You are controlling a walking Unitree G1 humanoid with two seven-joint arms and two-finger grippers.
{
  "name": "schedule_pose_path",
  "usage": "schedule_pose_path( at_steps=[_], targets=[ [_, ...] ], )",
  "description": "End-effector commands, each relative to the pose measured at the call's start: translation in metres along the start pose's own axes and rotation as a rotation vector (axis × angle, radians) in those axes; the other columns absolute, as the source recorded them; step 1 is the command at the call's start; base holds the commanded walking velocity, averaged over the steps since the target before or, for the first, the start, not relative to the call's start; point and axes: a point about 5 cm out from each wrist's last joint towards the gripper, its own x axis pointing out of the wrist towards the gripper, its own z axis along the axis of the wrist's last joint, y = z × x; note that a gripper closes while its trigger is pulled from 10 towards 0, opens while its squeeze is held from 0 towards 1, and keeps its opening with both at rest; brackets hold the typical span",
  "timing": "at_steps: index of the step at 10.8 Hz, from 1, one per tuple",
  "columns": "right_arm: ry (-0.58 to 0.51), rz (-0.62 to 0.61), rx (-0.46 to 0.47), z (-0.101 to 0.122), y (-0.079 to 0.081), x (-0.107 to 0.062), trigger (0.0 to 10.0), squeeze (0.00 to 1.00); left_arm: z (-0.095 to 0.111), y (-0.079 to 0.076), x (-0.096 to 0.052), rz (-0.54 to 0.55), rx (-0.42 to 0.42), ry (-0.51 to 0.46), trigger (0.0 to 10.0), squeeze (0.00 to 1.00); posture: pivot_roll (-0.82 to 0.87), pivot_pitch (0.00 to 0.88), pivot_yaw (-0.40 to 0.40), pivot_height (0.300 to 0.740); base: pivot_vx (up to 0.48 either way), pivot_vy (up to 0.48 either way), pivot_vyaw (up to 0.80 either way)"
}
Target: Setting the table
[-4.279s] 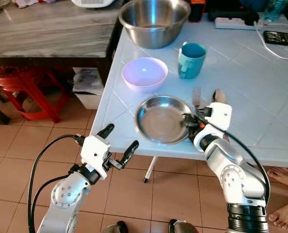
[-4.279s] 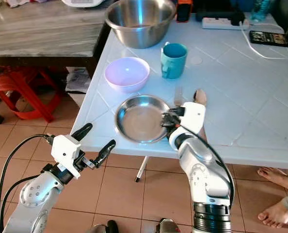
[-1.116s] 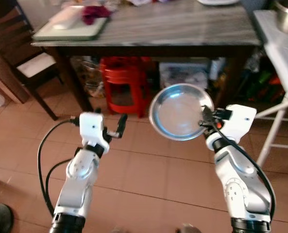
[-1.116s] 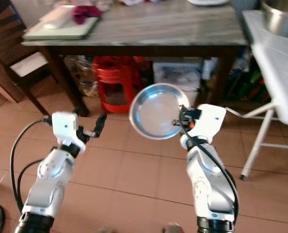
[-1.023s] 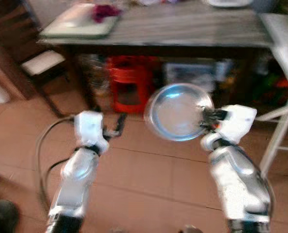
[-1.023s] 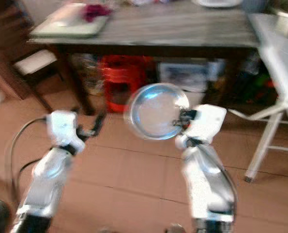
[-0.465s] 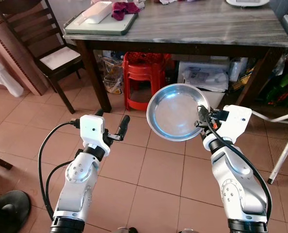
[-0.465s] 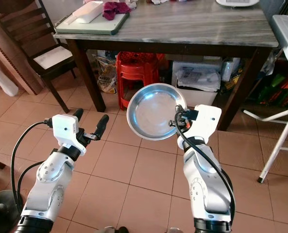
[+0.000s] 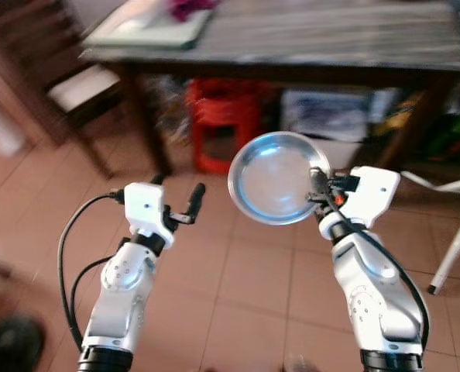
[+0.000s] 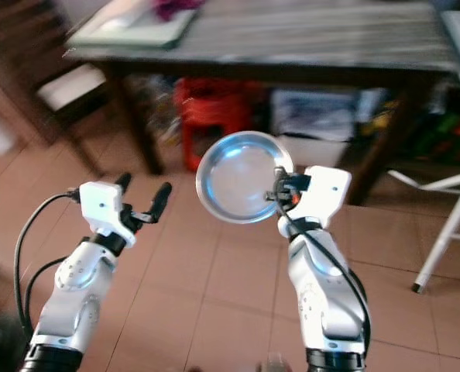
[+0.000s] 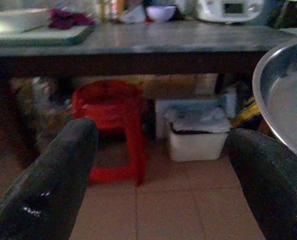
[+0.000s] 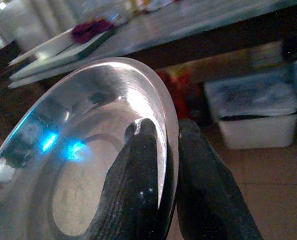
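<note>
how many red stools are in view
1: a red plastic stool stands on the tiled floor under the dark table, left of the white bin. More could be hidden behind clutter there.

Terracotta tile floor [image 9: 253,279], dark-legged grey-topped table [image 9: 307,39] at twelve o'clock, red stool [image 9: 226,116] beneath, wooden chair [image 9: 75,85] at ten.

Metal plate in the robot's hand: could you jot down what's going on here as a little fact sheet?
carried item: steel plate, held tilted in the air
held by: right gripper, fingers pinching the plate's rim
other arm: left gripper, open, holding nothing
ahead: wooden table with a green tray on it
under the table: red stool, white bin
beside the table: dark chair
floor: brown tiles
</note>
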Motion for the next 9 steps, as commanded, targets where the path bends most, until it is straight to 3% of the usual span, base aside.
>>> schedule_pose_path(
  at_steps=[1,9],
  targets=[
    [-0.016,-0.013,-0.007,0.0028,-0.0032,-0.0012,10.0,0.00,0.0003,-0.0027,-0.0002,-0.009,0.000,0.001,10.0,0.00,-0.12,0.140,0.098,0.740,0.371,0.000,-0.40],
    [-0.020,-0.015,-0.007,0.0024,-0.0031,-0.0006,10.0,0.00,-0.0019,-0.0095,0.0012,-0.030,-0.013,0.006,10.0,0.00,-0.13,0.133,0.101,0.740,0.370,0.000,0.00]
  ],
)
